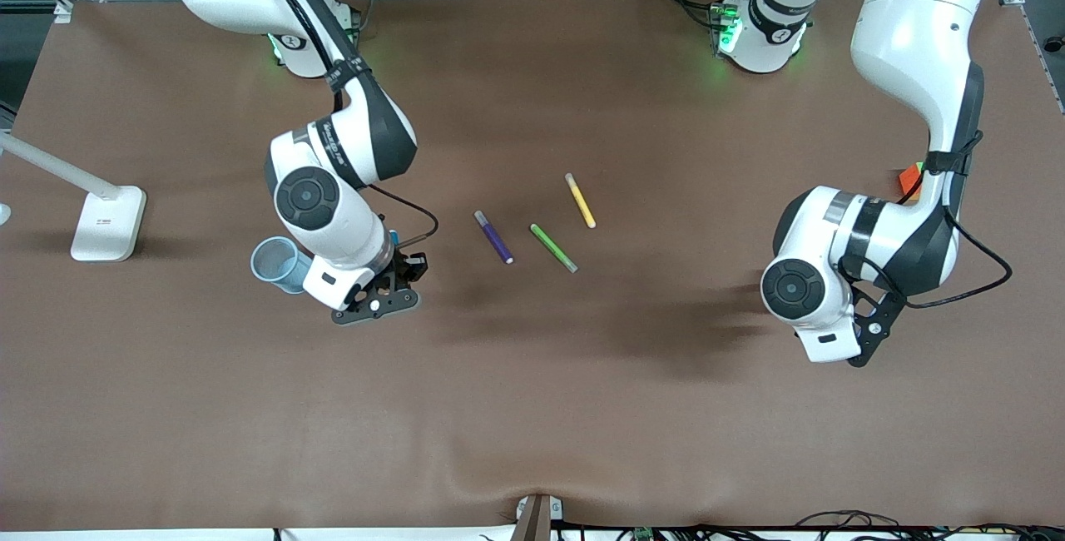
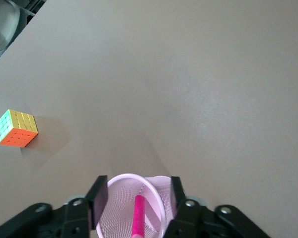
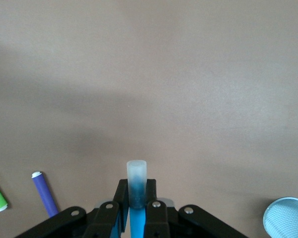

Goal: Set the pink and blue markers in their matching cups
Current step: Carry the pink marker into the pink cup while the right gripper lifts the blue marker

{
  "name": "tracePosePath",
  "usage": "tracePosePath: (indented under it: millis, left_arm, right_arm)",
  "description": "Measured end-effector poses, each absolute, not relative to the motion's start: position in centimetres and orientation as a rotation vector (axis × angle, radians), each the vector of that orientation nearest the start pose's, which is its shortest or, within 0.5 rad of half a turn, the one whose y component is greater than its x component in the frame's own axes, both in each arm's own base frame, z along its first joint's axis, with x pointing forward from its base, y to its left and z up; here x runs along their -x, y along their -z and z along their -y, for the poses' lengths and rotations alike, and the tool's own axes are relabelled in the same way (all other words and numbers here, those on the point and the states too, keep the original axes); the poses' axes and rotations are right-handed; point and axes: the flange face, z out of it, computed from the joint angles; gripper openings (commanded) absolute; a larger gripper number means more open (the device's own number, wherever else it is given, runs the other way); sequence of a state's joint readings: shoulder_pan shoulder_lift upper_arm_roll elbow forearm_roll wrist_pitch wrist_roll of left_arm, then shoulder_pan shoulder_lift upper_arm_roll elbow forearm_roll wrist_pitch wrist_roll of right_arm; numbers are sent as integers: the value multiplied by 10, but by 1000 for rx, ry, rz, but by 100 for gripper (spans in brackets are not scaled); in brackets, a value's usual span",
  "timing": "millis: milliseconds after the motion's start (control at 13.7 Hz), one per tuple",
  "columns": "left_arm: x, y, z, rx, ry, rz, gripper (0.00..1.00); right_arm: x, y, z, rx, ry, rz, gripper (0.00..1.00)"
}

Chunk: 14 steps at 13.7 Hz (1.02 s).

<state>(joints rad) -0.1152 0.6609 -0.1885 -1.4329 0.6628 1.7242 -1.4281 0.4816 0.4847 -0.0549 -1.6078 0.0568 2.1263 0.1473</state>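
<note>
Matt brown table point(image 1: 582, 408); mesh pink cup point(image 2: 156, 191); glossy white arm shells point(image 1: 907, 33).

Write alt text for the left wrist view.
The left gripper, open, hangs over a pink cup with a pink marker standing in it. A multicoloured puzzle cube sits apart on the brown table.

Bright, even overhead light; soft arm shadows fall on the brown table point(image 1: 582, 408); wrist views look paler.

Pink marker point(image 2: 138, 217) standing inside the pale pink cup point(image 2: 120, 184), blue marker point(image 3: 136, 187) upright with frosted cap, clamped in the right hand point(image 3: 136, 204), light blue cup point(image 1: 277, 263) upright on the worktop
</note>
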Motion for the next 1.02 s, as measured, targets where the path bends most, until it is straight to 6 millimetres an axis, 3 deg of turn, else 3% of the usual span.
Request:
tracePosePath:
  millis: [146,365,729,1021]
  left_arm:
    - [-681,-309,131,2343,175,1101,100]
    - [-685,-345,125,2470,94,1062,100]
    - [-678,-437,107,2729,35,921,100]
    - [-658,-514,79,2915,15,645,100]
  right_arm:
    - [-623,-362,-286,3069,64,467,0]
    - [-628,-377,-269,3050,81,555,0]
    - [-638,-403,-234,3000,122,646,0]
    - [-644,-425,-203,2985,158,713,0]
